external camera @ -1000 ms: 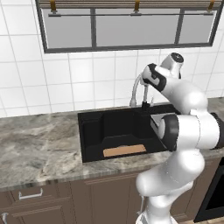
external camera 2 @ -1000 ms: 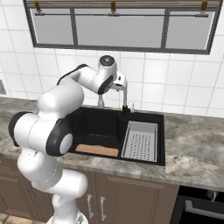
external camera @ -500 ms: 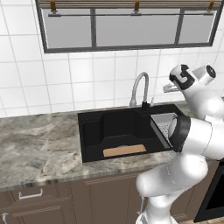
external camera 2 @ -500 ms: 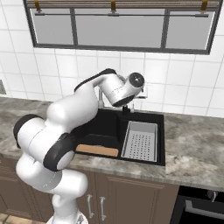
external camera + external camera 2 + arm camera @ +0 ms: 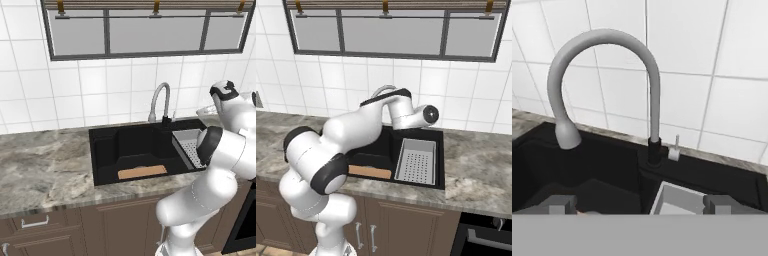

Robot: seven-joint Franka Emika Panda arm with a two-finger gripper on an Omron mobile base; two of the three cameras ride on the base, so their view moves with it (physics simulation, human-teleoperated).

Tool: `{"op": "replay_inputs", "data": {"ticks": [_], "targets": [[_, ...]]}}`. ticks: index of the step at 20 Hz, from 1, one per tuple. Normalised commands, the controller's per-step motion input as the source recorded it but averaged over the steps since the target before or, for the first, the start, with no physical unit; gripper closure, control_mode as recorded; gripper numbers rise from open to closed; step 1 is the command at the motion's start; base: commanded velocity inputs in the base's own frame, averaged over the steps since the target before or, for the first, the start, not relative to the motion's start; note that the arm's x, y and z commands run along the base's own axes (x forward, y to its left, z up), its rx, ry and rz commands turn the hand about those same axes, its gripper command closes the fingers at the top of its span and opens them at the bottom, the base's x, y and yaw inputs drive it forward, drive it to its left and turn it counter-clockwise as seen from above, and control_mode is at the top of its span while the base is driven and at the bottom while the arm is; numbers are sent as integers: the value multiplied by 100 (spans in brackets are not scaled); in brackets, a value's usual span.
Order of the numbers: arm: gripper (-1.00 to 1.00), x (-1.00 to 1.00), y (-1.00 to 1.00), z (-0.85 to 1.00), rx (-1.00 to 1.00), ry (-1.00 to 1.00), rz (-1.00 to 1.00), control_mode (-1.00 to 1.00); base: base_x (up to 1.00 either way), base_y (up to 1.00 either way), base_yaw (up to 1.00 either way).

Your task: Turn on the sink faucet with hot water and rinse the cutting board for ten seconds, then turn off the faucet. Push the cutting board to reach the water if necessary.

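Note:
The grey gooseneck sink faucet (image 5: 607, 39) arches over the black sink (image 5: 717, 175), spout mouth at the left, dark base and a small grey lever (image 5: 674, 149) at the right. No water runs from it. My gripper (image 5: 640, 205) is open, its fingertips (image 5: 559, 204) wide apart, facing the faucet from a short distance and touching nothing. From the base, the faucet (image 5: 159, 99) stands behind the sink (image 5: 95, 155), and my hand (image 5: 223, 95) is up at its right end. The tan cutting board (image 5: 142, 172) lies flat on the basin floor near the front wall, also the cutting board (image 5: 370, 172).
A grey perforated drain tray (image 5: 189, 146) sits in the sink's right part, seen too as the tray (image 5: 416, 161). Marble counter (image 5: 45, 165) runs to both sides. White tiled wall and a window (image 5: 150, 30) stand behind the faucet. My arm stands in front of the sink's right part.
The arm has swung right, from beside the faucet to the sink's right end, and the hand now looks back at the faucet. The jaws stayed open.

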Motion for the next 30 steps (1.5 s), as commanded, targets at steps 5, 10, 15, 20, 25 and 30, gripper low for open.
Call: {"op": "replay_inputs", "data": {"ticks": [5,10,15,20,25,30], "targets": [[-100,0,0,-23,-3,-10,1,-100,0,0,0],[-100,4,0,-30,0,-8,0,-100,0,0,0],[-100,21,0,-19,0,-6,0,-100,0,0,0],[-100,31,2,-17,0,-3,0,-100,0,0,0],[-100,31,0,-18,0,-2,0,-100,0,0,0],[-100,29,0,-21,0,-2,0,-100,0,0,0]]}}
